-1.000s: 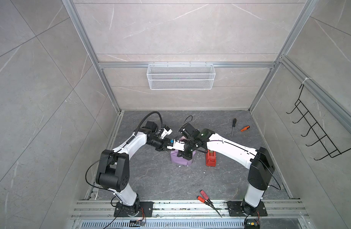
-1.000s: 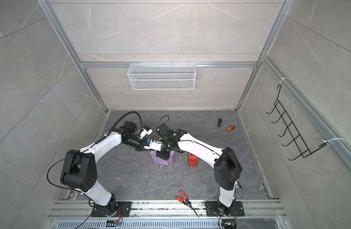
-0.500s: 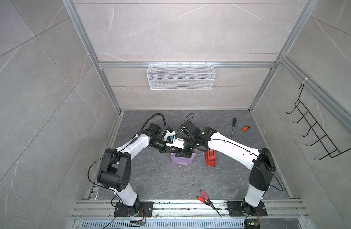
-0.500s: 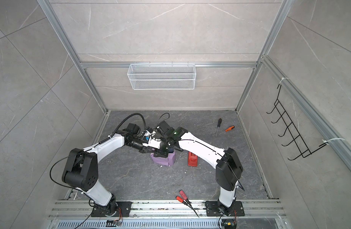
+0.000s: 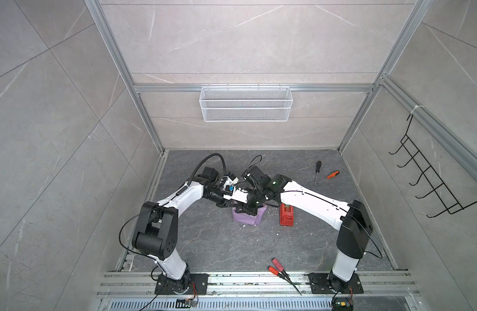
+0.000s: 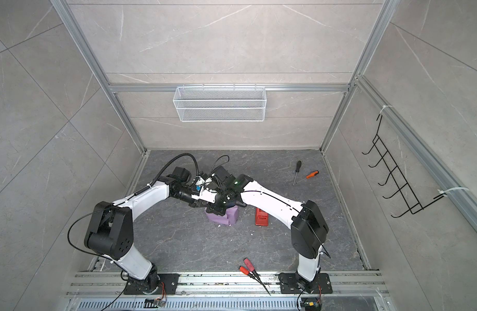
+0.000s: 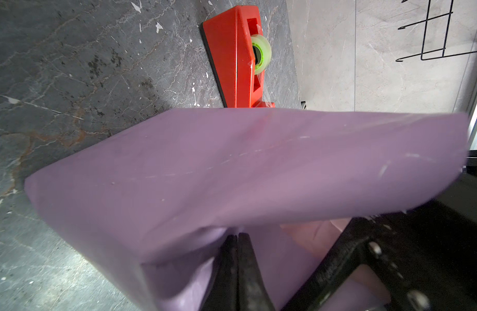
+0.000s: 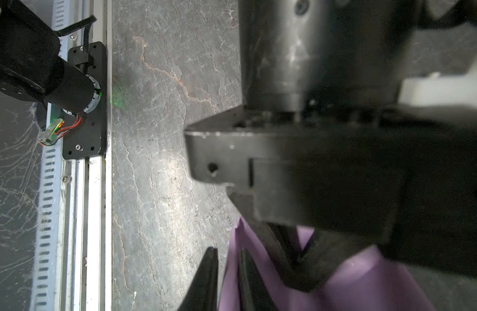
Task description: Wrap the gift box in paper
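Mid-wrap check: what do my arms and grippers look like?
The left arm and right arm have white shells, black joints and bases. Black cables loop at each wrist; the right shows a green light. The left gripper and right gripper are slim, black, tapered.

Gift box hidden under paper (image 5: 246,219)

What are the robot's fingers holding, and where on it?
The left fingers pinch a fold of the paper. The right fingers straddle its edge, slightly apart, seemingly not clamped.
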Motion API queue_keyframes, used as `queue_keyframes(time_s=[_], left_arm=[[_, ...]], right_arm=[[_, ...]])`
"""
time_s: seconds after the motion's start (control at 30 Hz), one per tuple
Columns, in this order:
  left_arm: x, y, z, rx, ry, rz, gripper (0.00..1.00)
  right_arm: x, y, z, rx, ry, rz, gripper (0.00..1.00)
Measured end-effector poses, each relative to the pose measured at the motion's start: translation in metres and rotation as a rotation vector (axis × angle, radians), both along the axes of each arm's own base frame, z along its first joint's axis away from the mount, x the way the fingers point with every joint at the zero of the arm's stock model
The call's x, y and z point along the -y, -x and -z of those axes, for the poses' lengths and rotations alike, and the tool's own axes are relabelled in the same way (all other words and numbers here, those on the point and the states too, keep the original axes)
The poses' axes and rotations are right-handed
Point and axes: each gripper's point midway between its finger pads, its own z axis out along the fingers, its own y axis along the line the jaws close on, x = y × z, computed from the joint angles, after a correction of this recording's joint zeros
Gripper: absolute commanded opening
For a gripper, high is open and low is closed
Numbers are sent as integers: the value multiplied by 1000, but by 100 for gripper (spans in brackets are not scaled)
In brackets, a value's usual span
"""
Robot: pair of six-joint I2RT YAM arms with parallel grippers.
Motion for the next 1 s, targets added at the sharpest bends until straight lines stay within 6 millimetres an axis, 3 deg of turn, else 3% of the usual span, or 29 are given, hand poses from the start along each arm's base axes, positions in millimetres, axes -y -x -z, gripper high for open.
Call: queue_keyframes(time_s=[0.1, 0.27, 0.4, 0.57, 0.67, 0.8, 0.9, 1.0], left_arm=[[0, 0, 0, -1, 0, 0, 2], [0, 0, 0, 0, -3, 1, 2], [1, 0, 0, -4, -3, 4, 2], [2, -1, 0, -2, -4, 5, 3], [2, -1, -1, 0, -13, 4, 4], [4, 0, -2, -10, -14, 3, 8], [6, -1, -7, -14, -14, 2, 10], [8, 0, -9, -17, -14, 9, 10]], right_arm=[[1, 2, 5, -5, 10, -12, 0], [2, 4, 6, -12, 15, -19, 0], [2, 1, -5, 3, 13, -15, 28], [5, -1, -46, 64, -45, 12, 33], [23, -5, -80, 90, -90, 85, 33], [64, -26, -114, 104, -135, 279, 24], [103, -36, -110, 68, -125, 458, 19], [134, -33, -84, 12, -84, 590, 16]])
